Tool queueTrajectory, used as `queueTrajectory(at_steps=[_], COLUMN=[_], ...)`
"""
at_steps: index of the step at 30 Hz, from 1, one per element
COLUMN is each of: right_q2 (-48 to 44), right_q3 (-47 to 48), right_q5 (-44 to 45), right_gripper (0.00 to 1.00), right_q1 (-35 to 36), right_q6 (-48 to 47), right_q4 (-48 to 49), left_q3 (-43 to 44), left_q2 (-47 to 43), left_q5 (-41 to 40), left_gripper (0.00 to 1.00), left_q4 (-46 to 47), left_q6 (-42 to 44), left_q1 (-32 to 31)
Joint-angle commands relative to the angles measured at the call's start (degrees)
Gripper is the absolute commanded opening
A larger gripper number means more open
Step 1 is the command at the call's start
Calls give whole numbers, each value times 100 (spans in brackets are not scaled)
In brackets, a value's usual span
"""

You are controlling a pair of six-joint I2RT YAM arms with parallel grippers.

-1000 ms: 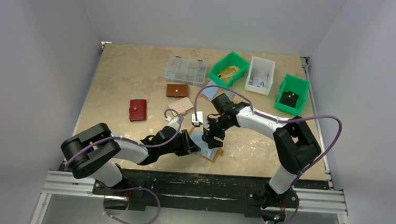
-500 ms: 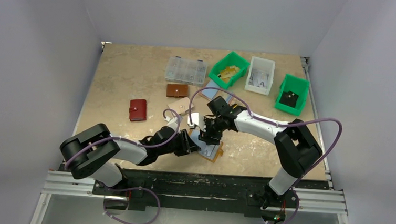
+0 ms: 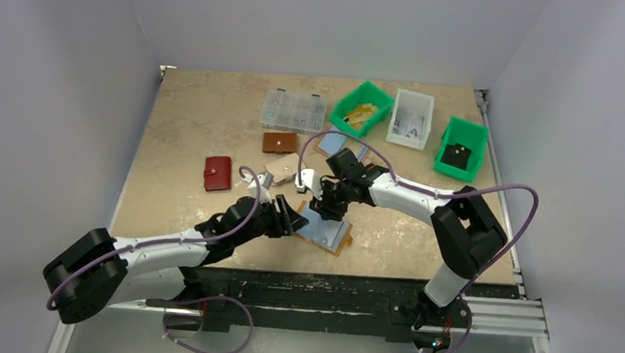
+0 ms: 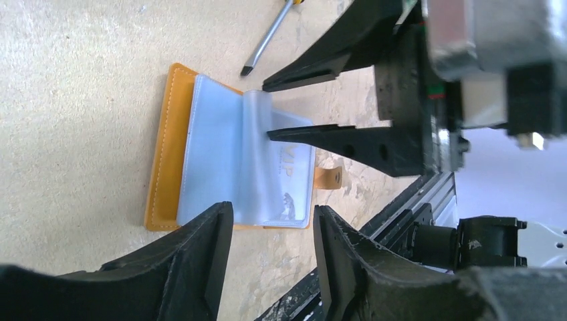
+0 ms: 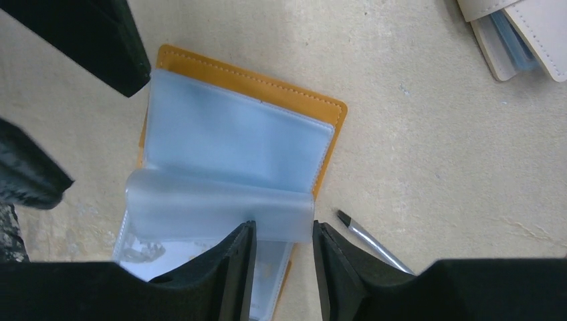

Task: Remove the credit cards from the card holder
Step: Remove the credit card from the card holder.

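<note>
1. Since the earlier overhead pictures the left arm has stretched out low, and its elbow has swung toward the near left corner. The left gripper (image 3: 298, 221) has kept to the holder's left edge, while the right gripper (image 3: 321, 213) has shifted a little toward the far side over the holder.
2. The left gripper is released. Its jaws stand apart with nothing between them, and its wrist view shows the holder's edge beyond the gap, clear of both fingers.
3. The right gripper is also unclamped, its jaws apart. One finger (image 4: 327, 142) points its tip at a clear sleeve leaf (image 4: 257, 127) that stands curled up from the holder's middle. Whether the tip presses the leaf or only meets it cannot be told. The other finger hangs in the air above.
4. The card holder (image 3: 334, 238) lies open and flat between the two grippers near the front edge of the table (image 3: 206, 111). Its mustard cover faces down and its pale blue sleeves face up, with the snap tab (image 4: 331, 177) sticking out.
5. A credit card (image 4: 289, 170) printed "VIP" sits in the sleeve under the raised leaf, still inside the holder.
6. Just beside the holder lies a screwdriver (image 4: 267, 43).
7. Farther out lie a beige wallet (image 3: 281, 168), a red wallet (image 3: 218, 173) and a brown wallet (image 3: 279, 143).
8. Along the far side stand a clear compartment box (image 3: 295, 110), two green bins (image 3: 362, 107) and a white bin (image 3: 410, 117).
</note>
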Motion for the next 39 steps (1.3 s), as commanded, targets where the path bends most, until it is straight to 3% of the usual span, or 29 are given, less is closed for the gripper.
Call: queueTrajectory(at_steps=[1,11,17,23,30,35,39], right_q2=[208,500,742,944,1066,859,790], right_q3=[330,599,736,829,998,1020,1047], right_q5=[-441,-1550,-2118,-2699,-3983,-4177,-4216], right_gripper=[42,31,31,41,66,71,72], right_q1=[-11,-15,-16,-21,-283,-447,-500], right_q6=[567,1171,1418,1672,1689,1393,1243], right_q4=[201,144,70,24,-308,-505,-646], left_q3=[-157,-501,-547,-592,-663,-880,-910], left_q2=[-363,-35,-161,-219,-257,-257,-260], left_q5=[-92,520,564,657,637,617,635], left_gripper=[50,47,47,47,48,52,64], left_q4=[-123,700,793,1118,1818,2483,2755], left_q6=[461,483,568,600,705,569,439], left_q1=[22,21,8,-80,-475,-550,-551])
